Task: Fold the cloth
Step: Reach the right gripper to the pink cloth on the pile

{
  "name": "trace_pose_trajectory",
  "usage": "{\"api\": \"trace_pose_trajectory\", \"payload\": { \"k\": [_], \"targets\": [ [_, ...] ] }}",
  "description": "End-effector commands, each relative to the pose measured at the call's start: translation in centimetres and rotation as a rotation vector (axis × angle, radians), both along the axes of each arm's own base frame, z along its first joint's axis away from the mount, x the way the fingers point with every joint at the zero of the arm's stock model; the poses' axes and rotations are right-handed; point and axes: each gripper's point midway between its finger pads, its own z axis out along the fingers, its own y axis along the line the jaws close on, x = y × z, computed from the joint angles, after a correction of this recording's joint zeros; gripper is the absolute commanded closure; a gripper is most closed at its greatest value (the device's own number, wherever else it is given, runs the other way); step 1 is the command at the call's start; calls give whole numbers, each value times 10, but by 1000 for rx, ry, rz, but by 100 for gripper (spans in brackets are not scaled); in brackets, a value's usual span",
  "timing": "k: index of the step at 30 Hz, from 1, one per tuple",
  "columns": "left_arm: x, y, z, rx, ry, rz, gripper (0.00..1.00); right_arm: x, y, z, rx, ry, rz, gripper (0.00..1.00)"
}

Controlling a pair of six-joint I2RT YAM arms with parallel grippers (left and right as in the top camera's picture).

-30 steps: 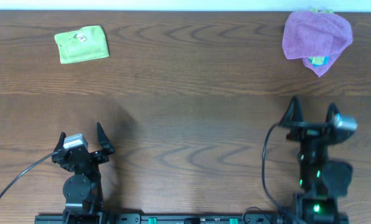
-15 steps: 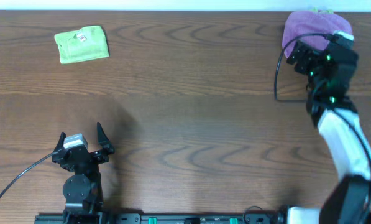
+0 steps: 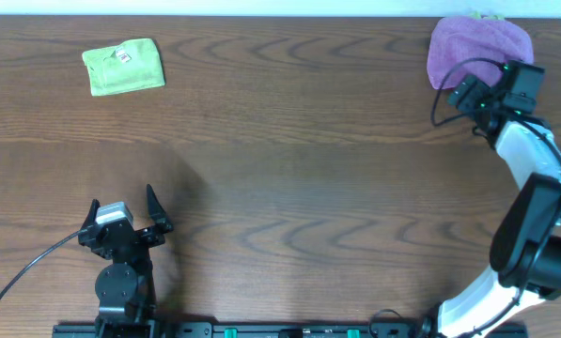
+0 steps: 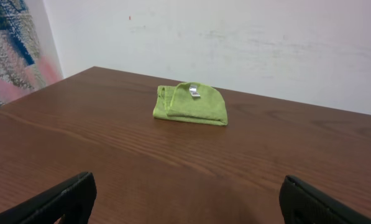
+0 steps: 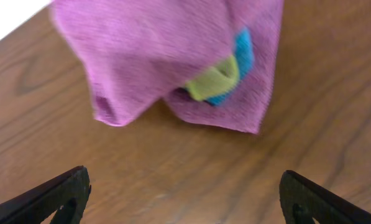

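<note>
Green cloth [image 3: 123,66] lying folded at far left of the brown wooden tabletop [image 3: 289,160], left tool [image 4: 188,199] low near the front edge, jaws wide and empty, purple cloth [image 3: 477,47] crumpled at far right, right tool [image 5: 185,196] just short of it, jaws wide, gripping nothing

surface: wooden table [image 3: 280,141] | far-left: folded green cloth [image 3: 123,66] | far-right: crumpled purple cloth [image 3: 473,42]

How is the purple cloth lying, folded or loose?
Loose, not folded: the purple cloth lies bunched in uneven drapes, with green and blue pieces poking out beneath it.
</note>
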Motion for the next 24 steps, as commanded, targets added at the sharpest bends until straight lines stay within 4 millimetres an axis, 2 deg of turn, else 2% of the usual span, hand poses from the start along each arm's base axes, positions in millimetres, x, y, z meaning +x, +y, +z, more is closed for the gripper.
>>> {"api": "trace_pose_trajectory", "payload": {
  "k": [1, 3, 5, 16, 20, 24],
  "targets": [
    [0, 3, -19, 17, 47, 14, 4, -2, -16, -9, 120, -18, -54, 4],
    [0, 3, -19, 17, 47, 14, 5, -6, -28, -14, 146, -17, -84, 4],
    [0, 3, -19, 17, 47, 14, 5, -4, -30, -16, 187, -40, -66, 3],
    [0, 3, -19, 17, 47, 14, 5, 30, -9, 10, 361, -257, 82, 8],
    [0, 3, -19, 17, 47, 14, 5, 33, -11, 1, 375, -259, 70, 10],
    [0, 3, -19, 17, 47, 14, 5, 31, -9, -17, 401, -223, 54, 11]
  ]
}}
